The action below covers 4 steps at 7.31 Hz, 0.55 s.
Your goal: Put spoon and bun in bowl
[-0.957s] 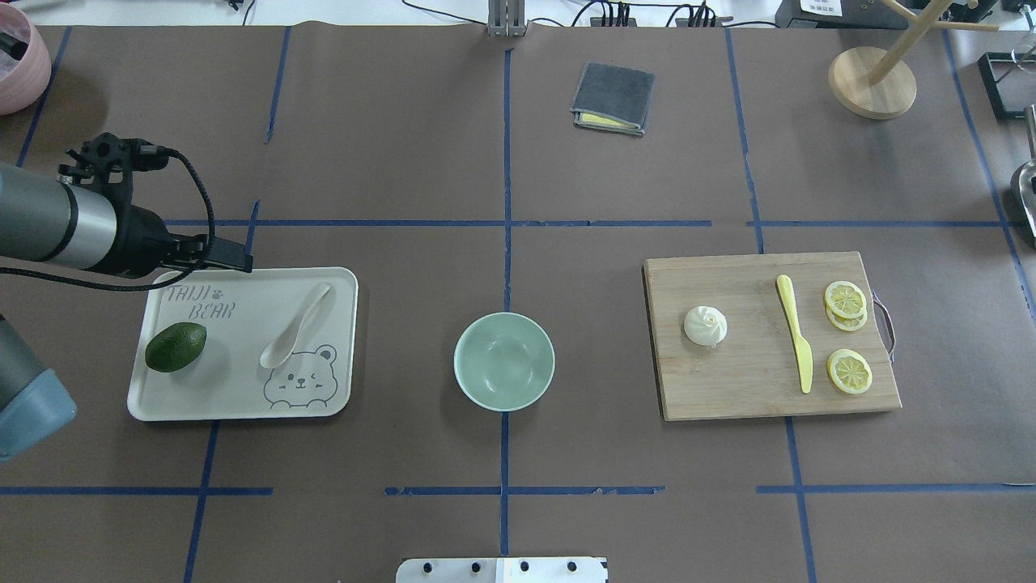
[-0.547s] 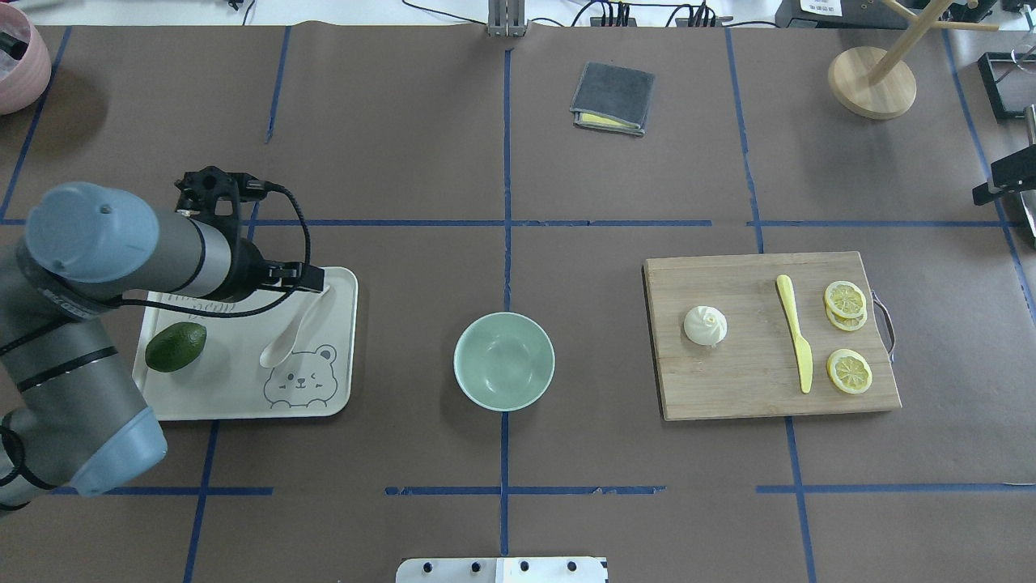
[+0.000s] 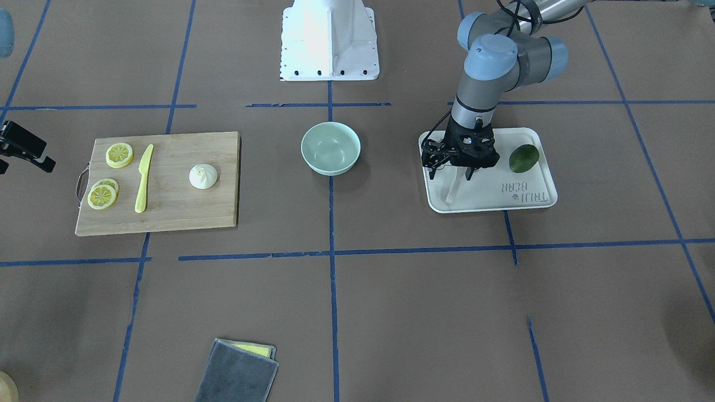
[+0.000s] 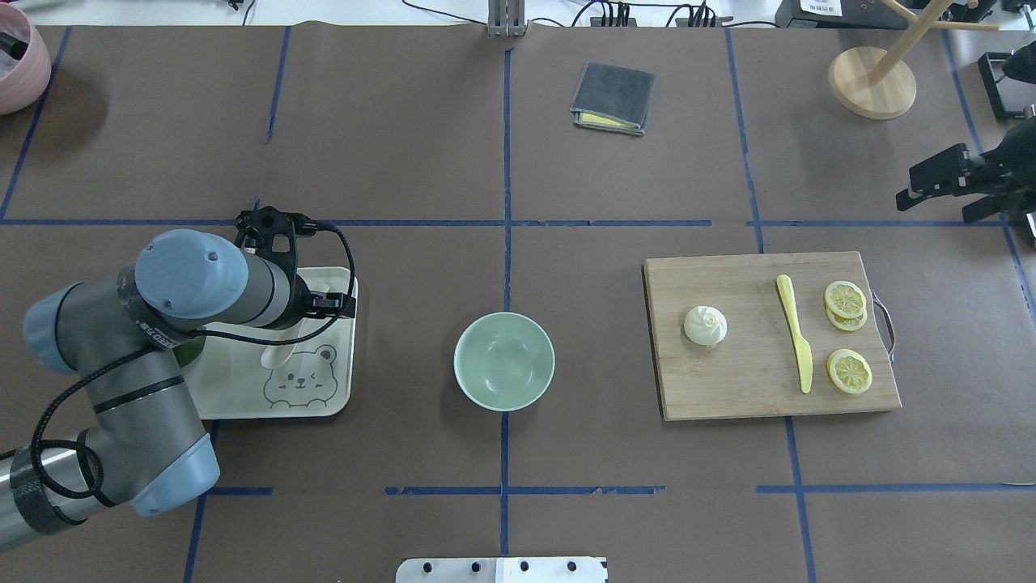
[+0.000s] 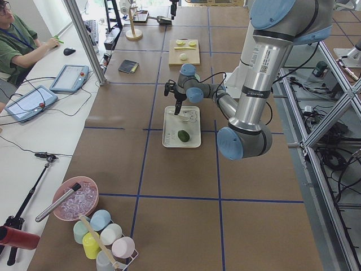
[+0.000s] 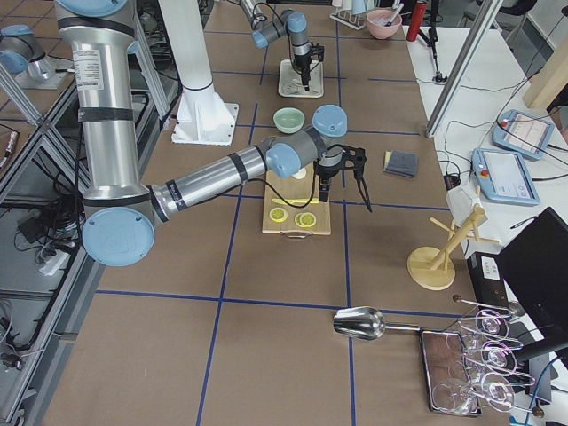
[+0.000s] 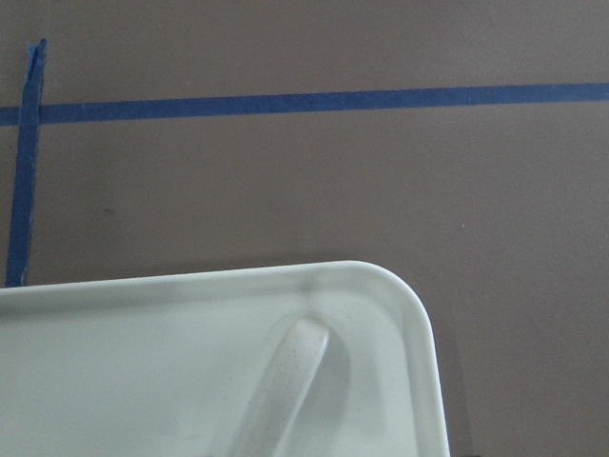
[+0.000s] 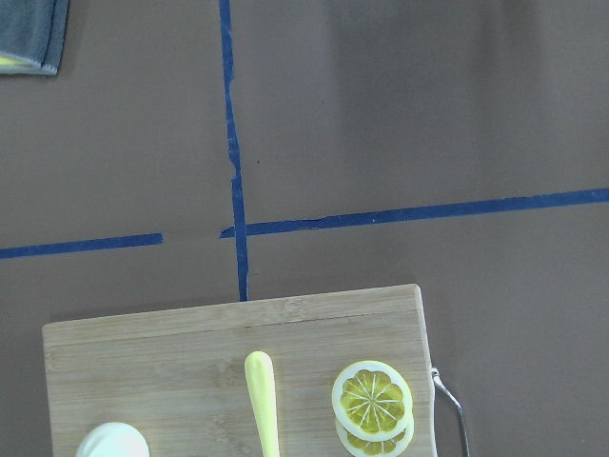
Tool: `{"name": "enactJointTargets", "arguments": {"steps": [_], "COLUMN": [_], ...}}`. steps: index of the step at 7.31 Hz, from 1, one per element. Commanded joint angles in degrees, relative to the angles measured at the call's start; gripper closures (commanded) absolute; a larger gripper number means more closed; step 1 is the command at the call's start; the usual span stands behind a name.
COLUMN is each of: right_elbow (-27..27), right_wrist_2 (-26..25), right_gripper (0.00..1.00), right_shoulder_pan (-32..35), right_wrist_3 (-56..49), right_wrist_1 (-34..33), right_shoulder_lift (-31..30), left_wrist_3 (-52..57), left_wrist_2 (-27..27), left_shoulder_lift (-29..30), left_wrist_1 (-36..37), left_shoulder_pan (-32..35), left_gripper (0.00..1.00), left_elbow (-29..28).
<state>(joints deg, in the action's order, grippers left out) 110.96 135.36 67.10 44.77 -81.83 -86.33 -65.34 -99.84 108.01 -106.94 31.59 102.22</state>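
The off-white spoon point(image 4: 277, 355) lies on a cream tray point(image 4: 324, 389); its handle shows in the front view point(image 3: 451, 192) and in the left wrist view point(image 7: 285, 381). My left gripper point(image 3: 449, 176) hangs open just above the spoon's handle, one finger on each side. The white pleated bun point(image 4: 705, 325) sits on a wooden cutting board point(image 4: 728, 389). The empty mint-green bowl point(image 4: 503, 360) stands between the tray and the board. My right gripper point(image 4: 919, 190) is open and empty, high beyond the board's far right corner.
A green avocado point(image 3: 524, 158) lies on the tray next to the left gripper. A yellow plastic knife point(image 4: 795, 332) and lemon slices point(image 4: 846, 300) are on the board. A grey cloth point(image 4: 613, 97) and a wooden stand point(image 4: 872, 81) are at the back.
My left arm has swung right and forward, bringing its gripper over the spoon's handle. My right arm has come in from the right edge toward the board.
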Motion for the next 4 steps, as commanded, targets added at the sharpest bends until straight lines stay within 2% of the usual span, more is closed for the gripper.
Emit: {"name": "enactJointTargets", "arguments": {"steps": [1,4], "right_elbow": [0.75,1.19], "right_wrist_2": [-1.59,-1.59], "right_gripper": [0.0,0.0], "right_shoulder_pan": [-2.24,-2.76], "right_wrist_3": [2.33,3.3], "right_wrist_1": [0.0,0.0], "right_shoulder_lift": [0.37,0.37], "left_wrist_3": [0.12,0.3], "left_wrist_2": [-0.01,-0.09], "left_shoulder_lift": [-0.34,-0.16], "left_wrist_1": [-0.29,-0.29], "left_shoulder_pan": [-0.04,-0.13], "left_gripper": [0.13,0.21], "left_elbow": [-0.44,-1.58]}}
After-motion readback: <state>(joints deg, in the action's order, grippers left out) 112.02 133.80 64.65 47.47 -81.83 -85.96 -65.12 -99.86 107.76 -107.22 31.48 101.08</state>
